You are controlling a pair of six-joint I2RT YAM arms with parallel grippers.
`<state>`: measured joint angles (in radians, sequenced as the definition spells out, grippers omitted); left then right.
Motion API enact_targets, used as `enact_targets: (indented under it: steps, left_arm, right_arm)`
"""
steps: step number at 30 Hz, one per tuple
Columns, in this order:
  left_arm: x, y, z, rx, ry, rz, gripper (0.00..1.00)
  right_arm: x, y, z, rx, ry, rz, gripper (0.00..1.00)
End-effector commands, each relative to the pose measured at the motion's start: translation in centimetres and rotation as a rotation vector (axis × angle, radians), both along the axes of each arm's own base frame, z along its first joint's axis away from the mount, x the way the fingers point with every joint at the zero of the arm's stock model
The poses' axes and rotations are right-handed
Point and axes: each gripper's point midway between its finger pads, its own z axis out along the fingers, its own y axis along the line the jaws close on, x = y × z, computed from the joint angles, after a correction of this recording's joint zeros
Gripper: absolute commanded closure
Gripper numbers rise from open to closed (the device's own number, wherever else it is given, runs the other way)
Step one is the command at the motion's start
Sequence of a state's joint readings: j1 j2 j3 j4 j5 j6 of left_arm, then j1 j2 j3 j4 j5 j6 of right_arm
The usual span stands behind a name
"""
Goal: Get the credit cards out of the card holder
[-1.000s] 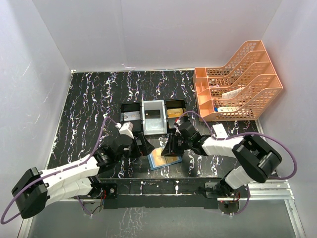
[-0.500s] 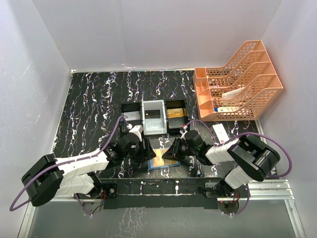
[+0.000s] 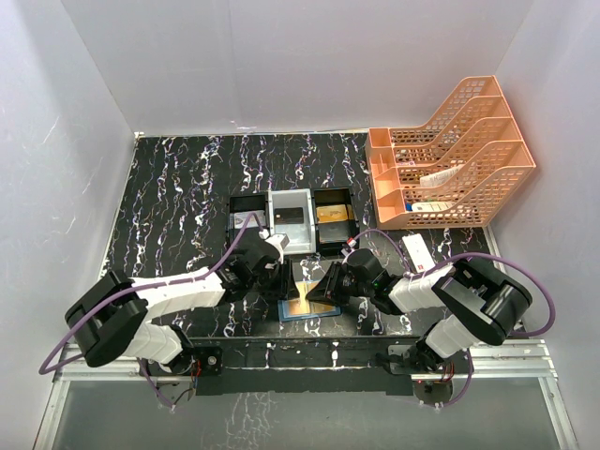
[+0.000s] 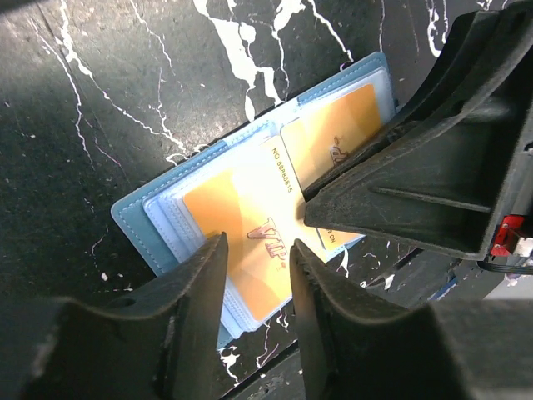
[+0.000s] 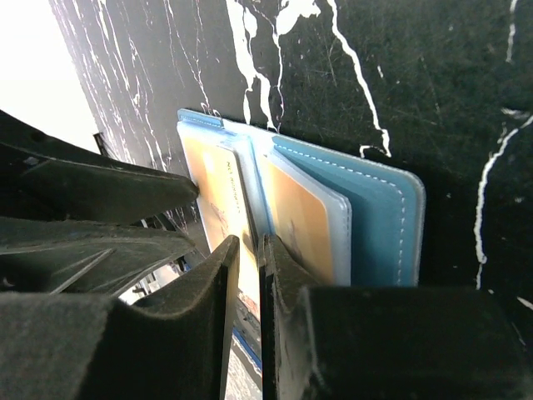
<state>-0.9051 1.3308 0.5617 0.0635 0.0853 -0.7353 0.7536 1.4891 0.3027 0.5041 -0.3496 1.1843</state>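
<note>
Left gripper (image 4: 256,246) slid in over card holder (image 4: 133,218) at tabletop's (image 3: 169,187) near edge.
Jaws apart astride gold card (image 4: 250,196); right gripper (image 5: 250,242) nearly closed, grip unclear.

**Card holder at the near edge:** The card holder (image 3: 302,309) lies open on the tabletop (image 3: 178,187), just inside the middle of its near edge. Credit cards (image 4: 241,221) sit in the pockets on both leaves. The left gripper (image 3: 281,281) stands over the holder's left side and the right gripper (image 3: 323,287) over its right, their tips close together above the fold. Behind the holder, toward the tabletop's centre, sits a three-compartment tray (image 3: 291,193) with more of the cards in its compartments. A tiered file rack (image 3: 450,155) occupies the far right corner. A small box (image 3: 415,248) lies before the rack, near the right edge.
</note>
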Motion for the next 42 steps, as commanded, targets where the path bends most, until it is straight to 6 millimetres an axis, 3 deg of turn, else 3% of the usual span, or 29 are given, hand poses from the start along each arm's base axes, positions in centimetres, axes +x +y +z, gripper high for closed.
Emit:
enact_targets:
  steps: [1,8,12,14,18,27,34,42]
  left_arm:
    - [-0.9,0.7,-1.1,0.031,0.046,-0.005,0.66]
    - [-1.9,2.1,-3.4,0.103,0.104,0.008,0.77]
    - [-2.2,2.8,-3.9,0.121,0.109,0.013,0.78]
    - [-2.2,2.7,-3.9,0.120,0.108,0.004,0.78]
    - [-1.9,2.5,-3.4,0.126,0.098,-0.004,0.78]
    - [-1.1,2.6,-0.3,0.095,0.021,0.001,0.67]
    - [-1.5,2.0,-1.4,0.096,0.053,-0.025,0.70]
    - [-1.8,2.1,-2.2,0.089,0.075,-0.013,0.79]
  right_arm:
    - [-0.1,-0.9,-1.3,-0.058,0.015,-0.039,0.85]
    - [-0.2,-0.1,-0.7,-0.023,0.004,-0.006,0.85]
    - [-0.3,0.2,-0.2,-0.002,-0.006,0.006,0.93]
    - [-0.3,0.3,0.0,0.002,-0.014,0.015,0.93]
    - [-0.2,0.4,-0.2,-0.030,-0.014,0.031,0.82]
    - [0.6,0.8,0.2,-0.056,-0.025,0.004,0.84]
    - [0.6,1.0,0.2,-0.052,-0.023,0.014,0.84]
    - [0.3,2.3,1.6,0.036,-0.049,0.059,0.88]
